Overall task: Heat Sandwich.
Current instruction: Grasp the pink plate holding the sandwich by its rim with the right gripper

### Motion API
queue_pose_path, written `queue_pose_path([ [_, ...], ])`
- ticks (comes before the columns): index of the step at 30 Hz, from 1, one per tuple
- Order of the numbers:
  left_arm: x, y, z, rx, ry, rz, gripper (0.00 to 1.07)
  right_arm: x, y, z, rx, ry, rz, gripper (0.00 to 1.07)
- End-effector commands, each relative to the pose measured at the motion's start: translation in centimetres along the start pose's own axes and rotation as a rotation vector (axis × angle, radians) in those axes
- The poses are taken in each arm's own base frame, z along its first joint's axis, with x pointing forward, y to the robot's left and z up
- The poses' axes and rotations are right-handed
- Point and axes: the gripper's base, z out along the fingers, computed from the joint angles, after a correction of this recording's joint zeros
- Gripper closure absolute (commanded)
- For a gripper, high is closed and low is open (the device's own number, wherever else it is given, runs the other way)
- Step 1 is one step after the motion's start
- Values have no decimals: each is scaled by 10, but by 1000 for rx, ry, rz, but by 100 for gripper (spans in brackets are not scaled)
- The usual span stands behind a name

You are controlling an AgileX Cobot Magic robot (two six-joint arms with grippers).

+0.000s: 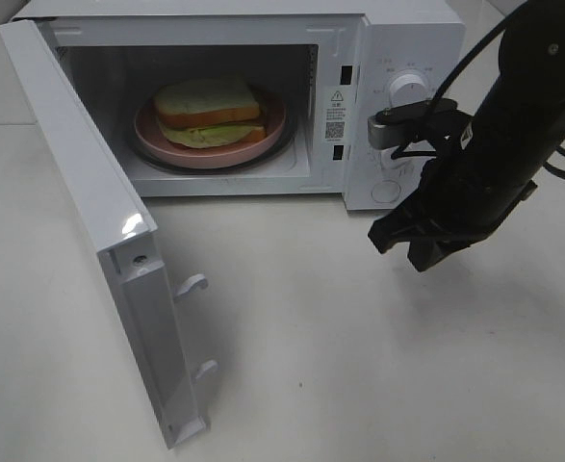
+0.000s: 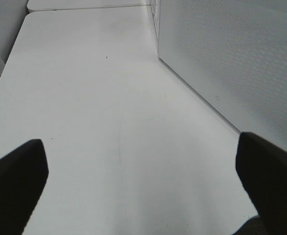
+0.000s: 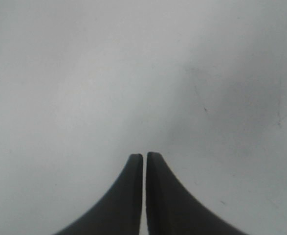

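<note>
Exterior high view has the sandwich (image 1: 210,111) sitting on the pink plate (image 1: 274,130) inside the microwave (image 1: 398,38), bread uppermost and lettuce showing along the near edge. The door (image 1: 89,212) is swung wide open toward the front of the table (image 1: 359,366), so I judge the loading is done and the step in hand is getting that door closed before any heating can start.

My right gripper (image 1: 398,245) hangs above the table in front of the control panel, below the upper dial (image 1: 407,89) and touching nothing. In the right wrist view its fingers (image 3: 128,196) are pressed together with only a thin line between them and nothing pinched; only bare tabletop lies beyond.

My left gripper (image 2: 141,144) does not show in the exterior view. In its own wrist view the fingers (image 2: 16,181) are spread as wide as they go, empty, low over the table, with a white dotted panel (image 2: 231,58) just beside them. I take that panel to be the outer face of the open door, though I cannot be sure.

Next, I think, the door needs a steady push on its outer face, swinging it round on its hinge until the two latch hooks (image 1: 193,284) seat in the slots beside the cavity. My right gripper should be kept clear of the door's arc, then go to the dial to set the time
</note>
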Motion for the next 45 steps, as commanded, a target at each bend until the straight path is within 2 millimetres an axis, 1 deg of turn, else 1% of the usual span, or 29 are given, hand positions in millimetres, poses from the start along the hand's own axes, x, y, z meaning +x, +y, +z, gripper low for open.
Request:
queue_pose_path([
  [1,2,0,-3,-3,-37,0,7,1,-1,-6,-2,36,-305,102],
  [2,2,0,-3,-3,-37,0,7,1,-1,-7,-4,38,-376,102],
  [3,2,0,-3,-3,-37,0,7,1,-1,-7,-4,38,-376,102],
  [6,2,0,-3,-3,-37,0,7,1,-1,-7,-8,37,-565,102],
  [7,2,0,-3,-3,-37,0,7,1,-1,-7,-10,37,-690,102],
  [8,2,0,-3,-3,-37,0,7,1,-1,-7,-10,37,-690,102],
  [10,2,0,-3,-3,-37,0,7,1,-1,-7,-12,37,-807,101],
  [11,2,0,-3,-3,-37,0,7,1,0,-7,-15,36,-923,101],
  [12,2,0,-3,-3,-37,0,7,1,0,-7,-15,36,-923,101],
  [14,2,0,-3,-3,-37,0,7,1,0,-7,-17,36,-1034,101],
  [15,2,0,-3,-3,-37,0,7,1,0,-7,-19,35,-1126,100],
  [20,2,0,-3,-3,-37,0,7,0,0,-7,-18,30,-1248,98],
  [24,2,0,-3,-3,-37,0,7,-1,0,-7,-11,25,-1253,94],
  [25,2,0,-3,-3,-37,0,7,-1,0,-7,-4,17,-1252,88],
  [26,2,0,-3,-3,-37,0,7,-2,0,-7,0,12,-1248,85],
  [27,2,0,-3,-3,-37,0,7,-2,0,-7,0,12,-1248,85],
  [28,2,0,-3,-3,-37,0,7,-3,0,-7,5,6,-1241,80],
  [29,2,0,-3,-3,-37,0,7,-3,1,-7,8,1,-1233,69],
  [30,2,0,-3,-3,-37,0,7,-3,4,-8,11,2,-1238,62],
  [31,2,0,-3,-3,-37,0,7,-3,5,-8,18,8,-1242,57],
  [32,2,0,-3,-3,-37,0,7,-3,5,-8,18,8,-1242,57],
  [33,2,0,-3,-3,-37,0,7,-4,6,-8,27,9,-1241,50],
  [34,2,0,-3,-3,-37,0,7,-5,10,-9,46,7,-1227,36],
  [35,2,0,-3,-3,-37,0,7,-5,12,-9,49,0,-1202,29],
  [36,2,0,-3,-3,-37,0,7,-6,14,-9,51,-5,-1182,24],
  [37,2,0,-3,-3,-37,0,7,-6,14,-9,51,-5,-1182,24],
  [39,2,0,-3,-3,-37,0,7,-6,16,-9,58,3,-1144,11],
  [43,2,0,-3,-3,-37,0,7,-7,18,-10,66,4,-1160,9],
  [45,2,0,-3,-3,-37,0,7,-13,18,-15,89,-13,-1170,11],
])
